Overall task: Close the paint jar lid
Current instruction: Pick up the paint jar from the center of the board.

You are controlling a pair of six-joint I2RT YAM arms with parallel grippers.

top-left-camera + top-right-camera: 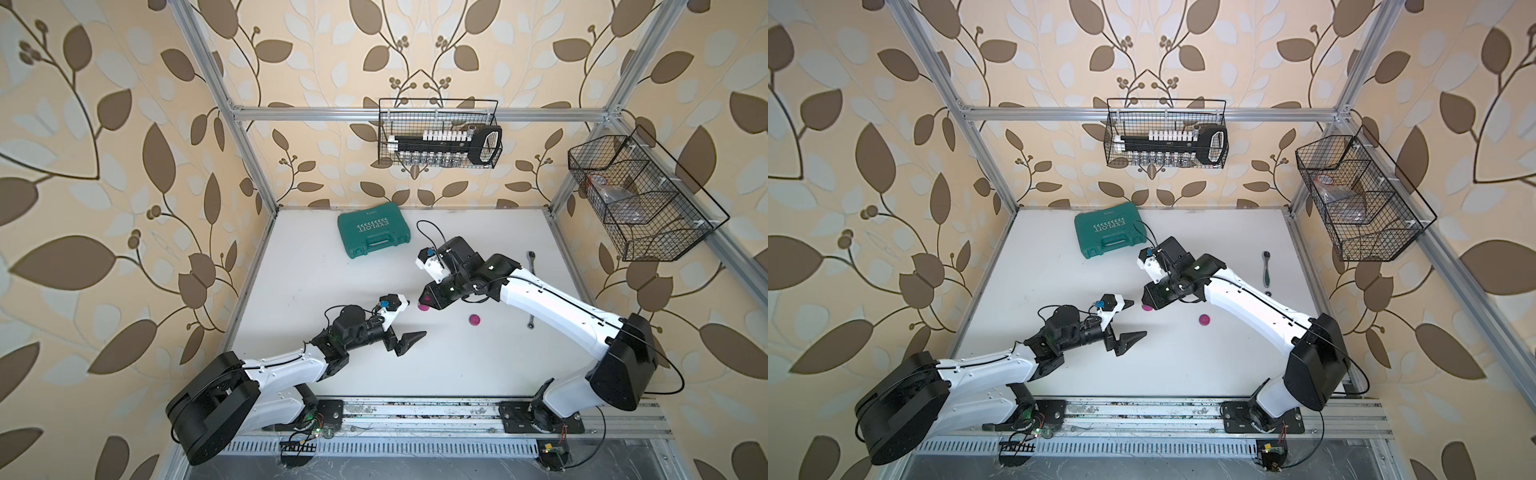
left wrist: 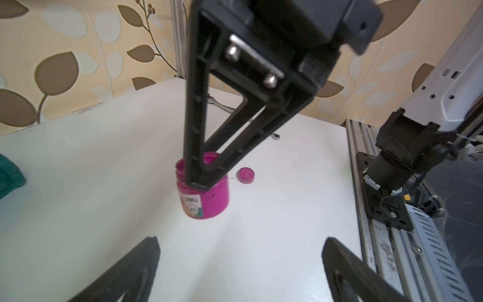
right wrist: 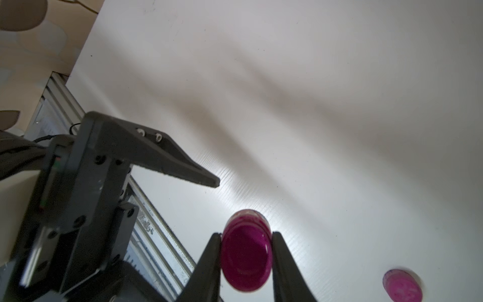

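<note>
Well, the paint jar [image 2: 209, 198] is held in the air above the middle of the white table [image 1: 311, 291], far from every edge. Its top is open and pink paint shows inside. The right gripper [image 3: 247, 235] has its two fingers squeezed on the jar's sides, near the top. The left gripper [image 1: 1138, 318] is just beside the jar, with its fingers spread wide and nothing in them.

The lid [image 1: 474, 319] lies flat on the table near the jar, on the right arm's side, not touching it. Bare table lies all around the lid.

The jar's label has upright writing that looks like "deli". The green case [image 1: 374, 232] at the back of the table is shut and says "EXPLOIT". A metal wrench [image 1: 1266, 270] lies near the table's right edge.

A wire basket [image 1: 436, 133] on the back wall holds a black and white tool set. Another wire basket [image 1: 636, 199] on the side wall holds a clear plastic bag.
</note>
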